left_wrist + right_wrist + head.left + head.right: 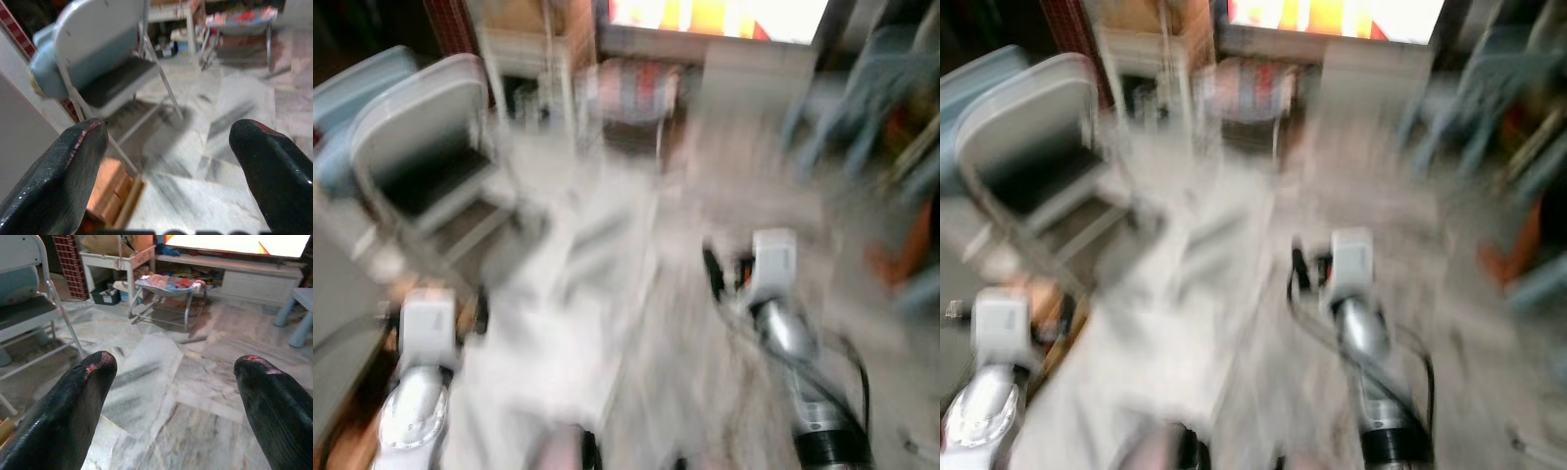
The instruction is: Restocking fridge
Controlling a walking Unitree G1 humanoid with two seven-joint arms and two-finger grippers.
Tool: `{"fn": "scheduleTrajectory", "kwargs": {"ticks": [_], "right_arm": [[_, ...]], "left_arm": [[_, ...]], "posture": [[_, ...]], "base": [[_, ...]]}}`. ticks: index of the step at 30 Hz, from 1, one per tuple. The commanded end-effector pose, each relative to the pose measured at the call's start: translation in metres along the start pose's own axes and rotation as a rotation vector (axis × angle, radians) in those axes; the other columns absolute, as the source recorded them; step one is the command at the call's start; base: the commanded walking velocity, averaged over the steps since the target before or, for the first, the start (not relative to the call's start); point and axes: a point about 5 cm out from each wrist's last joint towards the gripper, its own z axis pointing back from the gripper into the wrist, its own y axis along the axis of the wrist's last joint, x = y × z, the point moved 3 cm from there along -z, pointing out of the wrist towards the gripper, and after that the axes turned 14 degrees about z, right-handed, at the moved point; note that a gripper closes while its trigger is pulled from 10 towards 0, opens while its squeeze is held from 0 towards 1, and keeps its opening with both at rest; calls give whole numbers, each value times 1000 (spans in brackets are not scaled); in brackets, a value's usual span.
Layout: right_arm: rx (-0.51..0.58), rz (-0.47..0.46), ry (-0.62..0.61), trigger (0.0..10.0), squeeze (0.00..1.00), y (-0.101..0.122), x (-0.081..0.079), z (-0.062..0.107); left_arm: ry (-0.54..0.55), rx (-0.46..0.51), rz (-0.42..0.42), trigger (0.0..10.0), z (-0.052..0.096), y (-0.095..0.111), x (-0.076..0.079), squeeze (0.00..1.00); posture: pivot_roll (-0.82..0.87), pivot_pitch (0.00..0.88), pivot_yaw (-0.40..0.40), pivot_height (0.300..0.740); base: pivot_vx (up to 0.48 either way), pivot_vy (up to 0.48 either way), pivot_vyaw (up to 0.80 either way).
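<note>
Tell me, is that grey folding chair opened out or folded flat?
Opened out. The chair stands on the marble floor with its dark seat level and its legs spread.

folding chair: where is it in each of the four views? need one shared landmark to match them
Left eye: folding chair, upper left, blurred.
Right eye: upper left, blurred.
Left wrist: beyond the open left gripper, chair on the marble floor.
Right wrist: at the frame edge, past the open right gripper.
Shared landmark: the low bouncer seat.
</note>
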Motion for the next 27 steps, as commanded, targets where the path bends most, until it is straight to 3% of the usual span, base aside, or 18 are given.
{"fn": "scheduleTrajectory", "kwargs": {"ticks": [1,8,11,17,27], "right_arm": [[9,-4,8,10000,0,4,-3,-2],[12,3,13,10000,0,8,-3,-6],[-7,-10,11,10000,0,4,-4,-4],[-75,22,13,10000,0,-14,-6,5],[-58,12,-21,10000,0,-9,-4,0]], "left_arm": [[6,17,-14,10000,-1,6,-2,0],[-6,36,-35,10000,1,8,-2,0],[15,7,22,10000,2,3,-8,0],[31,-22,30,10000,10,-6,-9,0],[28,-41,61,10000,9,-10,-5,0]], "posture": [[18,86,25,740],[31,98,27,740],[33,108,22,740],[40,105,14,740],[39,94,6,740]], "base": [[-251,382,0],[0,87,0],[0,0,0],[0,465,0],[-24,436,0]]}}
